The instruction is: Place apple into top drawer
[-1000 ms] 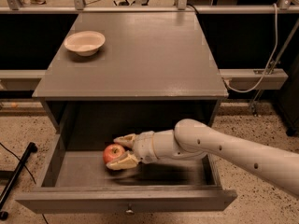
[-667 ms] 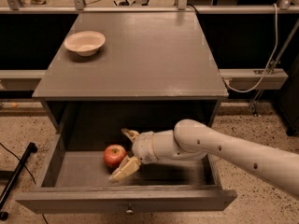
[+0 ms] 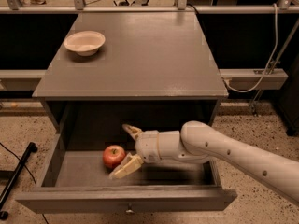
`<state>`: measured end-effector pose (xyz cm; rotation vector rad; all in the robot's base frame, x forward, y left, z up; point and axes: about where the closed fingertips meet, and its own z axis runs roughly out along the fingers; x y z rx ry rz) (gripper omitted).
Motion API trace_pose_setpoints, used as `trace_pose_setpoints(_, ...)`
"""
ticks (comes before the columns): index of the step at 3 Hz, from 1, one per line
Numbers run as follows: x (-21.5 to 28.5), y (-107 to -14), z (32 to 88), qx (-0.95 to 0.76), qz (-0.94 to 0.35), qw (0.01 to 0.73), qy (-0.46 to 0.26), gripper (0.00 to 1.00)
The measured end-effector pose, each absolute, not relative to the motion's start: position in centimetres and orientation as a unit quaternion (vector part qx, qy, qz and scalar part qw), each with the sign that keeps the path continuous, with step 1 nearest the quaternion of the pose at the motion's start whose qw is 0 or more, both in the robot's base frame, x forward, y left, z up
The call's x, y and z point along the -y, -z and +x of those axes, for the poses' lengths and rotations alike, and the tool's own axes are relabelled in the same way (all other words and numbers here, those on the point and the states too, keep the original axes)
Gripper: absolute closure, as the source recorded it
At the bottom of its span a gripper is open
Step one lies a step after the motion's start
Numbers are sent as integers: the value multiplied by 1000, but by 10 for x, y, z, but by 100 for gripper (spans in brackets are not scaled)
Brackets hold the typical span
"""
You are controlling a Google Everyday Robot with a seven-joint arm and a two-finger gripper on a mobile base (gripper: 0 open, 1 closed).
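Down on the floor of the pulled-out, wide, shallow dark-grey wooden top drawer (image 3: 84,174) sits the small round red apple (image 3: 113,156), left of centre, with its yellowish patch facing up. It lies where it did a second ago. Then the cream two-finger claw (image 3: 121,151) was clamped around it. By 0.7 s ago the fingers had let go, and now they stand well apart, holding nothing. One finger is above and behind the apple. The other is low at the apple's front right, and whether it touches the fruit cannot be told. The claw reaches in from the right on the thick white arm (image 3: 224,154), and its wrist has barely shifted across the frames. The drawer is as far out as before, and the small round metal knob (image 3: 129,210) shows on its flat front panel. On the grey bench (image 3: 154,55) above, the shallow off-white bowl (image 3: 84,42) sits at the back left corner, unmoved.
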<state>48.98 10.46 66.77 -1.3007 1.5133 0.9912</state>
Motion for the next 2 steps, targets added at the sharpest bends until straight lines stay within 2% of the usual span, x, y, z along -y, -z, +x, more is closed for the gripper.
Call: trace_pose_setpoints(2,-103,-704,490,-592,-515,473,-401,0)
